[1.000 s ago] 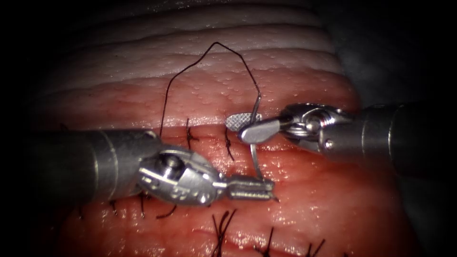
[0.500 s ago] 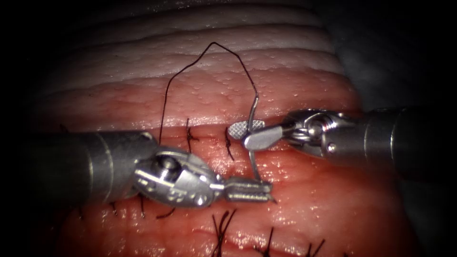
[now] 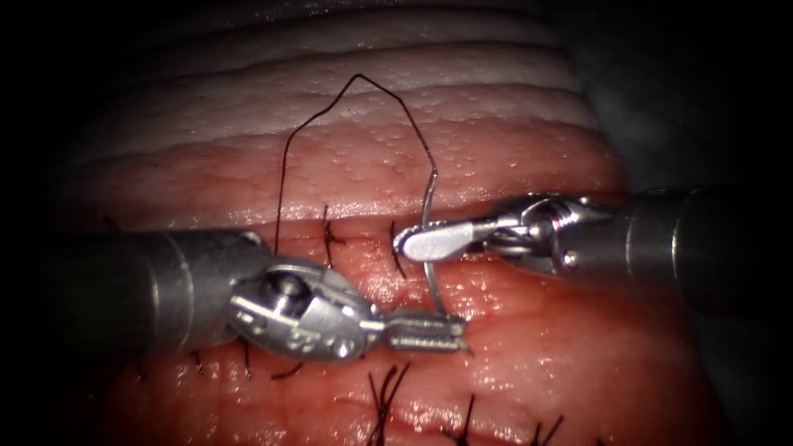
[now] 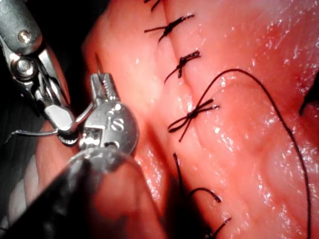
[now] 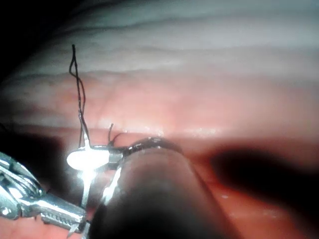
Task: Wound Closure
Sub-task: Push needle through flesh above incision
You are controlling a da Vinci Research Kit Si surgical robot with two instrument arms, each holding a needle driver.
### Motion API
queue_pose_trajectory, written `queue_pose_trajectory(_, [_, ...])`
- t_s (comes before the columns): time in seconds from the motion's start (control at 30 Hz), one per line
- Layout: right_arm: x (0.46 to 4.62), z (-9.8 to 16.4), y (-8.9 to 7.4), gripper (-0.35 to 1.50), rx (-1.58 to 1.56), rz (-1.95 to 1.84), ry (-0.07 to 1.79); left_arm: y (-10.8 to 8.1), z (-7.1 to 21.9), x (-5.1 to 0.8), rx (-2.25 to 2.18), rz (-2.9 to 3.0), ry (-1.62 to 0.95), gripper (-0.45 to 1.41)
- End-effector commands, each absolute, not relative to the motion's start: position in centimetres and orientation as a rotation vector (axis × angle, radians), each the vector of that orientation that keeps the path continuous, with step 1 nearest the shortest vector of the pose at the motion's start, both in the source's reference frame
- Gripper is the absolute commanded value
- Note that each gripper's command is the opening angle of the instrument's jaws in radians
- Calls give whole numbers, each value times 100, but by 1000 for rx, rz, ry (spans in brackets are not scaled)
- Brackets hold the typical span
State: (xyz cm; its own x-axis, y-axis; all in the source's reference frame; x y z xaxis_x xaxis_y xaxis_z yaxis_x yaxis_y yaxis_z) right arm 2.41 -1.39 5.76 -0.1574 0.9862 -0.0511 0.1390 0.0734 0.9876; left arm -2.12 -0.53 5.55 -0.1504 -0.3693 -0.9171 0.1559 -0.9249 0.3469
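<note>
1. Progress: several knotted stitches [image 4: 192, 113] already sit along the cut [image 3: 363, 235], with more cut ends of thread [image 3: 384, 400] showing lower on the tissue [image 3: 512, 149]. I judge the closure to be well along but not finished, since a needle is loaded and in play.
2. Needle [image 3: 429, 264]: it stands clear of the tissue as far as I can see, held between both tools just right of the nearest stitch.
3. Right claw [image 3: 425, 241]: closed on the needle at about mid-curve, where a second ago its jaws were parted around it.
4. Left claw [image 3: 446, 332]: closed on the needle's lower end; I cannot tell for certain whether the very tip touches the tissue beneath.
5. Thread [image 3: 355, 83]: it runs from the needle's upper end in a tall arch over the pale upper tissue and drops behind the left tool's shaft.
6. Obstructions: that loose arch hangs near both tools and, in my judgement, could snag. The nearest stitches [image 3: 329, 235] lie close beside the needle. Red fluid [image 3: 529, 347] glistens on the lower tissue.
</note>
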Motion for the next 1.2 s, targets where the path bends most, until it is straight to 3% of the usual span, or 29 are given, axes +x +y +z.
queue_pose_trajectory(0.03, [245, 583, -135, -35, 1171, 1212, 1459, -51, 558, -216, 1798, -2153, -217, 59])
queue_pose_trajectory(0.1, [242, 587, -132, -35, 1137, 1220, 1458, -49, 554, -216, 1846, -2171, -240, 93])
queue_pose_trajectory(0.2, [237, 592, -127, -35, 1054, 1235, 1473, -47, 548, -217, 1930, -2179, -331, 121])
queue_pose_trajectory(0.33, [228, 597, -120, -35, 903, 1258, 1473, -50, 546, -216, 1952, -2219, -349, 121])
queue_pose_trajectory(0.4, [223, 600, -116, -35, 802, 1263, 1470, -51, 549, -214, 1938, -2257, -346, 113])
queue_pose_trajectory(0.47, [216, 603, -111, -35, 677, 1265, 1449, -53, 553, -214, 1929, -2288, -341, 93])
queue_pose_trajectory(0.53, [210, 607, -106, -35, 540, 1247, 1421, -54, 559, -213, 1926, -2327, -327, 46])
queue_pose_trajectory(0.57, [207, 609, -104, -35, 481, 1234, 1404, -54, 561, -213, 1920, -2350, -325, 37])
queue_pose_trajectory(0.6, [205, 611, -102, -35, 436, 1224, 1387, -53, 565, -214, 1914, -2389, -316, 1])
queue_pose_trajectory(0.63, [203, 615, -99, -35, 399, 1224, 1372, -53, 569, -214, 1912, -2415, -309, -25])
queue_pose_trajectory(0.7, [199, 620, -95, -35, 336, 1186, 1367, -52, 577, -217, 1914, -2477, -285, -38])
queue_pose_trajectory(0.77, [196, 627, -91, -35, 243, 1128, 1353, -51, 586, -219, 1924, -2520, -260, -45])
queue_pose_trajectory(1.2, [192, 656, -80, -35, 35, 852, 1367, -46, 655, -226, 1815, -2725, -99, -45])
